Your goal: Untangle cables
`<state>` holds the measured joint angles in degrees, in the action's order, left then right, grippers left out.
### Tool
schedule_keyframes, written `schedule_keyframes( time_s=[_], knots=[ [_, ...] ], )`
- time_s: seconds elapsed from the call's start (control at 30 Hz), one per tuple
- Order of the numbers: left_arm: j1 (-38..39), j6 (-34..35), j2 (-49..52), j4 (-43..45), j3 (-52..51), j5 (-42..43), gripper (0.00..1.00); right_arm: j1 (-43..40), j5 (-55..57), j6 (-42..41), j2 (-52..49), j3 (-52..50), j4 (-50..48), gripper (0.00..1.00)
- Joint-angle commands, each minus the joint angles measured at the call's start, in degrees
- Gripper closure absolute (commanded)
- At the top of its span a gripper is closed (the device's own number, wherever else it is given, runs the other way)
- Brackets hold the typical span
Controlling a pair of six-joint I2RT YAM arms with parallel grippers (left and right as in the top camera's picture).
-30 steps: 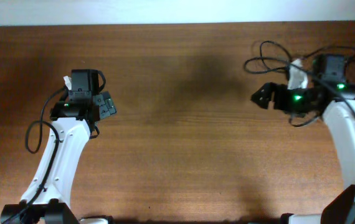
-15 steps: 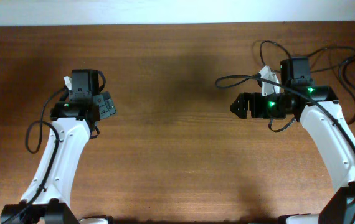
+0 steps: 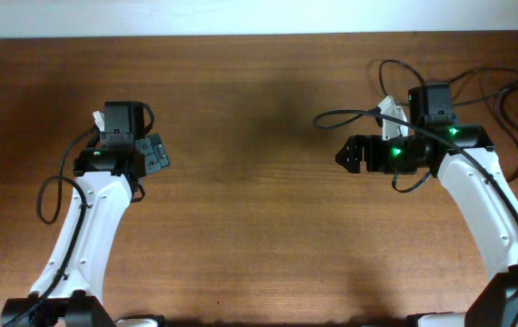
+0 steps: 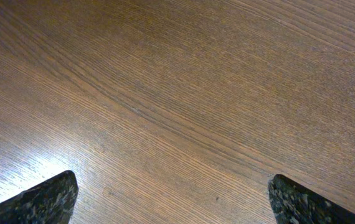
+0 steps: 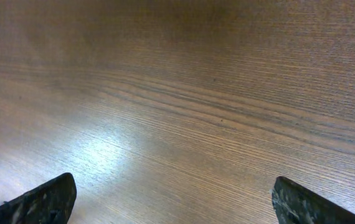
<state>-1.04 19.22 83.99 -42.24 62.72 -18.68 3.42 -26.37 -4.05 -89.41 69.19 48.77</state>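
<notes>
Several thin black cables point(image 3: 500, 80) lie looped at the table's far right, behind my right arm. One strand point(image 3: 341, 113) curves out to the left past the right wrist and seems draped over the arm. My right gripper point(image 3: 343, 154) points left, just below that strand. In the right wrist view it point(image 5: 174, 186) is open, with only bare wood between the fingers. My left gripper point(image 3: 159, 154) is at the left side, far from the cables. In the left wrist view it point(image 4: 171, 186) is open and empty.
The brown wooden table point(image 3: 241, 209) runs to a white wall along its far edge. A small white tag point(image 3: 388, 109) sits on the right wrist. The arms' own black wires hang beside their white links.
Since one second ago my right arm has swung left toward the table's middle, and a cable strand came along with it. Nothing has moved in the last half second. The left arm is still.
</notes>
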Motion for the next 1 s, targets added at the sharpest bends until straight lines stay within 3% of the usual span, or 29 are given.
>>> schedule_keyframes(
  time_s=[0.0, 0.7, 0.8, 0.9, 0.97],
  knots=[
    [0.13, -0.66, -0.33, 0.13, 0.0, -0.2, 0.01, 0.37, 0.55, 0.63, 0.52, -0.42, -0.17, 0.01],
    [0.24, -0.7, -2.43, -4.2, 0.0, 2.56, 0.01, 0.37, 0.55, 0.63, 0.52, -0.42, -0.17, 0.01],
    [0.24, -7.32, -3.98, -3.17, -0.02, 6.01, 0.01, 0.37, 0.55, 0.63, 0.52, -0.42, -0.17, 0.01],
    [0.22, -17.79, -5.14, 6.27, -4.26, 13.81, 0.01, 0.37, 0.55, 0.63, 0.52, -0.42, -0.17, 0.01],
    [0.11, -17.79, -7.76, 10.86, -8.39, 14.01, 0.01, 0.37, 0.55, 0.63, 0.52, -0.42, -0.17, 0.01]
  ],
)
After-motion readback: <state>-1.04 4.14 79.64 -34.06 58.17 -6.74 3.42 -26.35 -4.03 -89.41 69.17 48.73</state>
